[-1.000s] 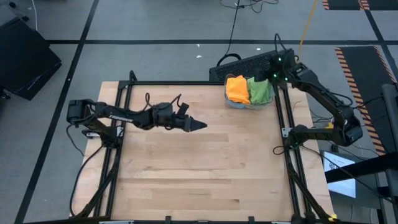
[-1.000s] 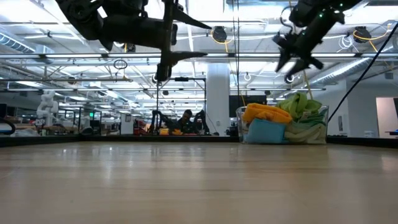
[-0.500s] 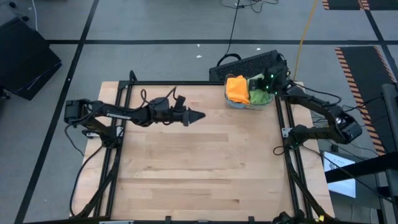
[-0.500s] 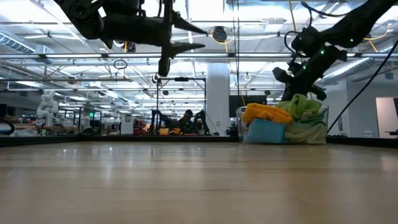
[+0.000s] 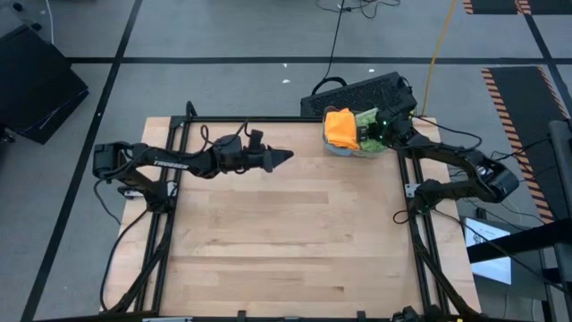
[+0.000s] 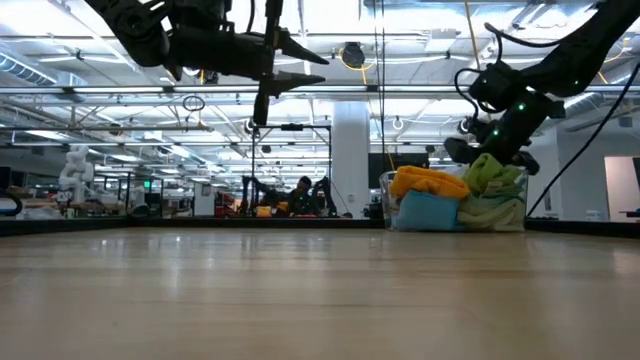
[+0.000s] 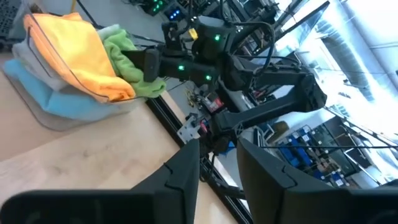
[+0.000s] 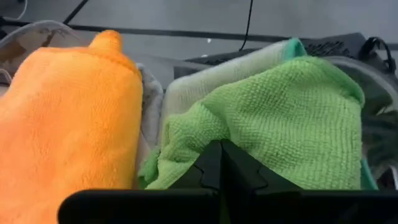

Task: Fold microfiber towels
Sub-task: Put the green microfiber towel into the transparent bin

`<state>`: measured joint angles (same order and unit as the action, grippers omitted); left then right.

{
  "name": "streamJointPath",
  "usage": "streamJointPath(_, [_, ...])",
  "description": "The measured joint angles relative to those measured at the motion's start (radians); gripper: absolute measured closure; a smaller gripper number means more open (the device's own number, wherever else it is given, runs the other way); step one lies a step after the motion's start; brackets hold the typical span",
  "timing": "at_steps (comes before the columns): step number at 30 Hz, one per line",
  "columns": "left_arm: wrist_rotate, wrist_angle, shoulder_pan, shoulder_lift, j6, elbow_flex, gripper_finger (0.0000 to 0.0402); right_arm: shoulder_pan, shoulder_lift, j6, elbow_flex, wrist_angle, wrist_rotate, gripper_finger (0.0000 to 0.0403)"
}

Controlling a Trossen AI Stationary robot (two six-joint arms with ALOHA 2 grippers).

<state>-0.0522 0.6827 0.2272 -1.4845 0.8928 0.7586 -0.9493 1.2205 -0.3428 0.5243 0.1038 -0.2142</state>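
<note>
Counter [image 5: 286, 233] first: bare wood across the middle, with the clear bin [image 5: 338, 147] of towels at its far right corner. In that bin I see the orange towel [image 5: 340, 127] piled beside the lime green towel [image 5: 367, 125], with a blue towel [image 6: 428, 212] underneath. My right gripper [image 5: 379, 134] is down on the lime green towel, fingers pinched fully together into its near edge, so I judge it has a fold of that cloth. The towel lies directly under and ahead of this gripper, so the right arm is plainly the nearer one. My left gripper [image 5: 284, 157] hangs in the air above the counter's far-left middle, well apart from the bin, fingers narrowly parted and holding nothing.
</note>
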Motion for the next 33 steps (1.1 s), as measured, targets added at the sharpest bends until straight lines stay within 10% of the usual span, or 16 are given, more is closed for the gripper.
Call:
streamJointPath(7, [-0.097,-0.006,0.018,0.0,-0.037,0.0,0.0293,0.002,-0.061,0.001,0.075,0.026,-0.02,0.0402])
streamJointPath(18, [-0.246,0.0,0.021,0.0,-0.085,0.0,0.0293,0.06,-0.138,-0.128,0.237,-0.472,0.034,0.0402])
streamJointPath(33, [-0.268,-0.008,0.067,0.0,-0.132,0.0,0.0293,0.098,-0.134,-0.217,0.077,-0.31,0.055,0.0403])
